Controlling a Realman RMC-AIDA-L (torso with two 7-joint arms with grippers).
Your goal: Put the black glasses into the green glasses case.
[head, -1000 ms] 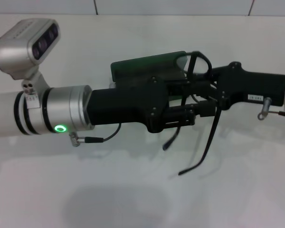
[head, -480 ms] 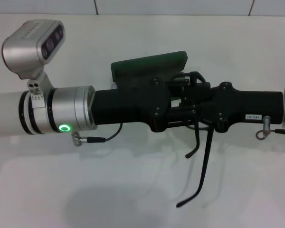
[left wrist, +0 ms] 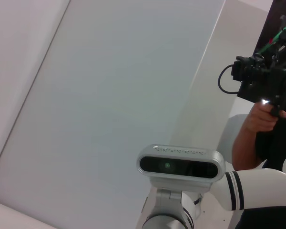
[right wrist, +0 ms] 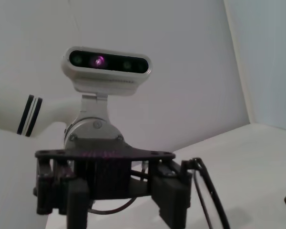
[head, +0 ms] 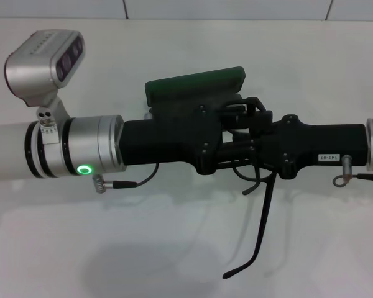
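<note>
At frame centre both grippers, left gripper (head: 227, 146) and right gripper (head: 261, 152), meet on the black glasses (head: 261, 211), hiding much of the green glasses case (head: 196, 85); jaws' state: cannot tell.

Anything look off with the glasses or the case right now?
Yes. The black glasses are not in the green glasses case; they sit between the left gripper and right gripper above the table, one temple arm dangling straight down, unfolded.

Glasses (head: 261, 214): thin black frame, held up off the counter between the two claws; one long temple arm hangs down, tip curved.

Case (head: 196, 87): dark green, rectangular, lying behind them (near side hidden by the claws).
</note>
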